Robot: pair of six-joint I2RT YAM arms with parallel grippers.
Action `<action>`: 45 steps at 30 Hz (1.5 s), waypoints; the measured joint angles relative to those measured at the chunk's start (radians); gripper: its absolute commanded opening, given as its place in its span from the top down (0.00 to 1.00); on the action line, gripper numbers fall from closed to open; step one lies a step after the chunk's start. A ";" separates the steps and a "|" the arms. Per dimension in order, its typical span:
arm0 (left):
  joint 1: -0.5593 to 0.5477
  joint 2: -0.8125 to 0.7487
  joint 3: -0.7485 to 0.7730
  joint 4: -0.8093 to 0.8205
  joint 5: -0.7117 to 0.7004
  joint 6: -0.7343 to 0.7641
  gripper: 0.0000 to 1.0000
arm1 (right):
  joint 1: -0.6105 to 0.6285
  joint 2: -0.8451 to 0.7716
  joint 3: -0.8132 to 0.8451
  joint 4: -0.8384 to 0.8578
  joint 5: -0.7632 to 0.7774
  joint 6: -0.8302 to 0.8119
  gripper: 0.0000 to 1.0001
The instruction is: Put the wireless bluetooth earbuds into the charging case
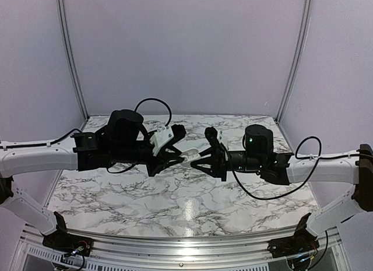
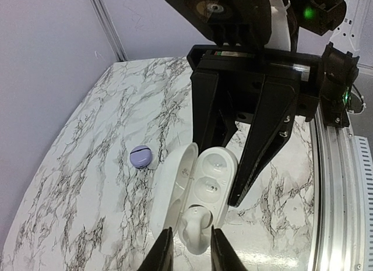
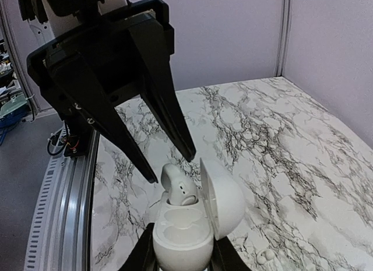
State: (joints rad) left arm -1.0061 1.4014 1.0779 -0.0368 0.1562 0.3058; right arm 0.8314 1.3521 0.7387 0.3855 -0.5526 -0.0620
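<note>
**Insertion step, carried out above the marble table (image 2: 87, 183).** The right gripper (image 3: 182, 254) is clamped on the base of the open white charging case (image 2: 213, 178), whose lid is swung aside. The left gripper (image 2: 189, 250), fingers narrowed, is still open at a white earbud (image 2: 195, 224). The bud stands upright in the well nearest that gripper and is not yet seated. The next move calls for a square downward press. A small closed lilac case (image 2: 140, 156) lies on the table, on the far side of the white case.

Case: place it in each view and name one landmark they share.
Top external: case dead centre, a small white sliver.
Left wrist: bottom centre, opened to the left.
Right wrist: bottom centre, opened to the right.
Shared landmark: the marble table beneath it.
</note>
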 measured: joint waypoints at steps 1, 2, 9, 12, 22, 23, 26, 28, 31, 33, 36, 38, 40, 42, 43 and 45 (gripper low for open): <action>0.000 0.003 0.000 0.000 0.000 0.001 0.79 | 0.001 0.000 0.002 -0.003 -0.002 -0.001 1.00; 0.000 0.006 0.000 0.000 0.000 0.002 0.80 | 0.001 0.000 0.003 -0.005 -0.004 -0.002 1.00; 0.000 0.014 0.000 0.000 0.003 0.005 0.92 | 0.002 0.005 0.016 -0.009 -0.016 -0.003 1.00; 0.000 0.014 0.000 -0.004 0.005 0.014 0.95 | 0.002 0.006 0.016 -0.013 -0.022 -0.004 1.00; 0.019 0.013 0.000 -0.024 0.105 0.017 0.97 | -0.001 0.007 0.015 -0.019 -0.084 -0.021 1.00; 0.023 0.011 0.000 -0.027 0.127 0.016 0.97 | -0.002 0.006 0.013 -0.016 -0.097 -0.021 1.00; 0.035 0.011 0.000 -0.031 0.194 0.015 0.98 | -0.003 -0.004 -0.006 0.003 -0.128 -0.021 1.00; 0.039 0.011 0.000 -0.031 0.234 0.013 0.98 | -0.003 -0.014 -0.019 0.021 -0.151 -0.018 1.00; 0.039 0.006 -0.003 -0.029 0.273 0.014 0.98 | -0.004 -0.019 -0.030 0.045 -0.186 -0.012 1.00; 0.039 -0.001 -0.009 -0.023 0.294 0.015 0.98 | -0.005 -0.020 -0.031 0.058 -0.212 -0.002 1.00; 0.039 -0.013 -0.018 -0.011 0.322 0.016 0.94 | -0.005 -0.020 -0.031 0.079 -0.248 0.012 1.00; 0.039 -0.016 -0.020 -0.007 0.338 0.016 0.91 | -0.005 -0.020 -0.031 0.092 -0.264 0.019 1.00; 0.039 -0.017 -0.021 -0.004 0.349 0.016 0.86 | -0.006 -0.020 -0.031 0.098 -0.276 0.028 1.00; 0.039 -0.018 -0.022 -0.001 0.348 0.014 0.82 | -0.008 -0.020 -0.031 0.100 -0.279 0.032 1.00; 0.039 -0.021 -0.023 0.001 0.346 0.010 0.80 | -0.008 -0.020 -0.031 0.100 -0.277 0.032 1.00; 0.038 -0.028 -0.027 0.002 0.332 0.008 0.78 | -0.010 -0.020 -0.031 0.101 -0.272 0.032 1.00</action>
State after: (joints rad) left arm -0.9680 1.3731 1.0508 -0.0349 0.4877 0.3138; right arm 0.8219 1.3323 0.7078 0.4862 -0.8249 -0.0299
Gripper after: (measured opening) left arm 0.191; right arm 0.251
